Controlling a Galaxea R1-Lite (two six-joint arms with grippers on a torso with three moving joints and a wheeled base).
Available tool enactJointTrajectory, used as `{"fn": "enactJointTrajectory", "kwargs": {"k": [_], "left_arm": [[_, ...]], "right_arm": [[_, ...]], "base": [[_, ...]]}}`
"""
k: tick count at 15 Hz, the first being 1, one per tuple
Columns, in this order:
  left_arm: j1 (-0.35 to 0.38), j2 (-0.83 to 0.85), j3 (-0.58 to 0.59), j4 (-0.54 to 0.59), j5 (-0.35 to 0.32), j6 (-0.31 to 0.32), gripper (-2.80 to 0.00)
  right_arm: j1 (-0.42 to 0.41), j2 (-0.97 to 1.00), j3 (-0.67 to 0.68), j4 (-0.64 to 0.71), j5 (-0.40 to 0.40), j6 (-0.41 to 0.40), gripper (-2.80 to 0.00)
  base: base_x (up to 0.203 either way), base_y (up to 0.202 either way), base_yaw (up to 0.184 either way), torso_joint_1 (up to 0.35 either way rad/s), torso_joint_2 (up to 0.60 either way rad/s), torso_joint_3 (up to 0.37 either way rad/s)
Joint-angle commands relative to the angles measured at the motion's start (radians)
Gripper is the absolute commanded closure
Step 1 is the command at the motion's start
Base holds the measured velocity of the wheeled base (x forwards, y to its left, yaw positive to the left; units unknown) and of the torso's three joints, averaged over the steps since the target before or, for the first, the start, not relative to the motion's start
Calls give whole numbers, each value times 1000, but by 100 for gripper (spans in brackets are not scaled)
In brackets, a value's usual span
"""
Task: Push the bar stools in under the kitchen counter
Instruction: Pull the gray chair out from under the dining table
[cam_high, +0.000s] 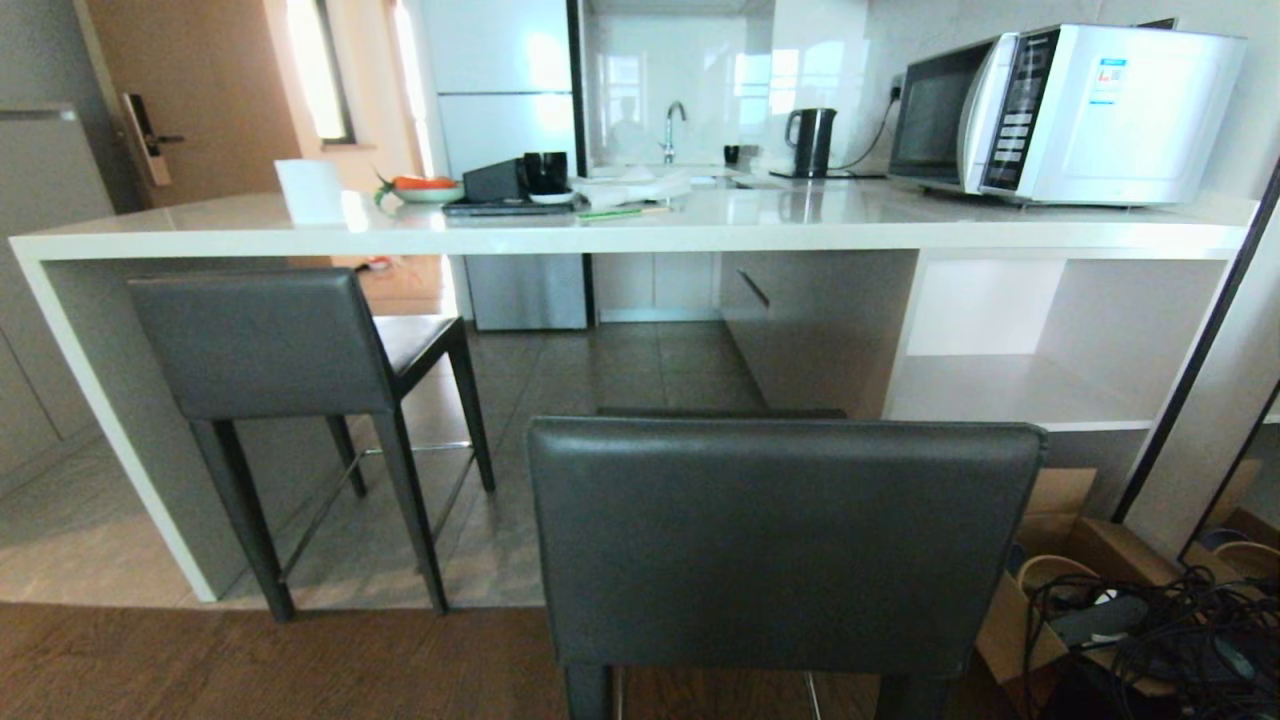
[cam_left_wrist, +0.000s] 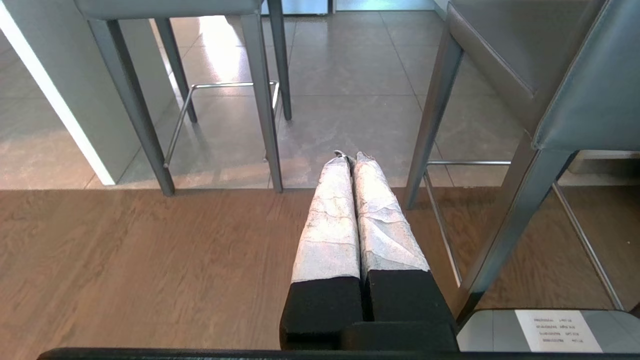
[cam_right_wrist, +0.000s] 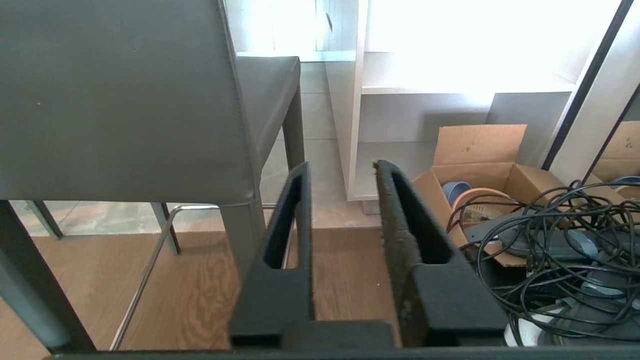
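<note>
Nearest to us, the left gripper (cam_left_wrist: 351, 156) hangs low over the wood floor with its wrapped fingers pressed together and nothing between them. Our right gripper (cam_right_wrist: 341, 167) stands with its black fingers parted and empty, just beside the near bar stool (cam_high: 785, 545). This stool has a low rectangular dark grey leather backrest with stitched edges, a dark square seat, slim black legs and thin metal footrests; it stands on the wood floor, clear of the kitchen counter (cam_high: 640, 235). Beyond it, to our left, the far bar stool (cam_high: 265, 345) matches it and sits partly under the counter. The counter is a thick glossy white slab with white open cubbies at our right
</note>
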Motion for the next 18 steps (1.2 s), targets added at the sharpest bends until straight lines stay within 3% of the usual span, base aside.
{"fn": "enactJointTrajectory", "kwargs": {"k": [1,6,10,18], "left_arm": [[-1,-2,0,1,0,1,0],[1,-2,0,1,0,2,0],[1,-2,0,1,0,1,0],[-1,-2,0,1,0,2,0]], "right_arm": [[0,1,8,-1,0,0,0],[0,1,6,-1,0,2,0],[0,1,6,1,0,2,0],[0,1,6,2,0,3,0]], "base": [[0,0,0,0,0,0],[0,0,0,0,0,0],[-136,0,-3,1,2,2],[0,25,0,0,1,2]]}}
